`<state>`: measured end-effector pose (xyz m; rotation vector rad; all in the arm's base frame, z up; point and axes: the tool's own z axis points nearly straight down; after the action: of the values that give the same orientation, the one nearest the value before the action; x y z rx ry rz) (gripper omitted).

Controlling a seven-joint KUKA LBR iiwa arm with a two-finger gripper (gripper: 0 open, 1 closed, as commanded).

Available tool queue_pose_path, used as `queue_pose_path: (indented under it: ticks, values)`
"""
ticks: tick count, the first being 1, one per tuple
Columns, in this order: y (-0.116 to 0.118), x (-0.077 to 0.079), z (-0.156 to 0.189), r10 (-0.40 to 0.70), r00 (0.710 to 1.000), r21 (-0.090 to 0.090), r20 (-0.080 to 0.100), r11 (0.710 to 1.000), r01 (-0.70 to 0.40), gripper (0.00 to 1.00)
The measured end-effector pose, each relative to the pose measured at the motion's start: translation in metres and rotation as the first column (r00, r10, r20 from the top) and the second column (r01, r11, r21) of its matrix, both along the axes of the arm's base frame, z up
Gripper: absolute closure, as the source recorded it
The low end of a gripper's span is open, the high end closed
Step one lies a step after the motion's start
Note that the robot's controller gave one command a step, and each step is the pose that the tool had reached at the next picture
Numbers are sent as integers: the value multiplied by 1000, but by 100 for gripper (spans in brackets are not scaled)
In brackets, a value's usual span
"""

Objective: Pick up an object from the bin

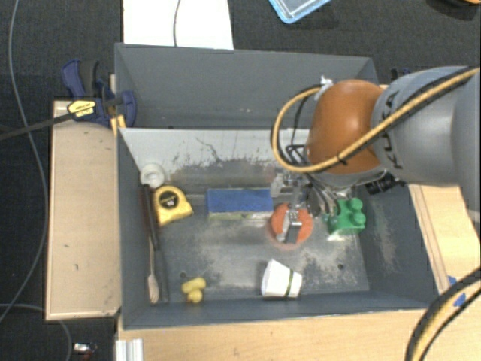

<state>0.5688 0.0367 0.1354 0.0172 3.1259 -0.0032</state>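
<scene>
Orange round ball-like thing (303, 229) lies on the grey metal bin's (225, 89) floor, a little right of the middle, and the two-finger gripper (286, 229) is directly over it, its metal tip down against the thing's top so that part of the orange surface is covered. Whether the pincer is released or clenched cannot be told from this angle, nor whether it has hold of anything. The arm, with its orange wrist cover (342, 130) and looping cables, comes in from the right and hangs above the bin's back right part. Just right of the orange thing sits a green plastic toy piece (349, 215); just left of it lies a blue rectangular block (237, 201) beside a yellow tape measure (171, 204). Near the front wall a white crumpled cup (280, 280) lies on its side, well apart from a small yellow lump (195, 289). A white bottle cap (152, 175) rests in the back left corner, and a long thin stick (152, 247) lies along the left wall.
</scene>
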Motion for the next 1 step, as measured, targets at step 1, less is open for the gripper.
queue_pose_path:
  ticks: [1]
  values:
    - [-27,-11,-31,-142,990,4,2,990,142,0]
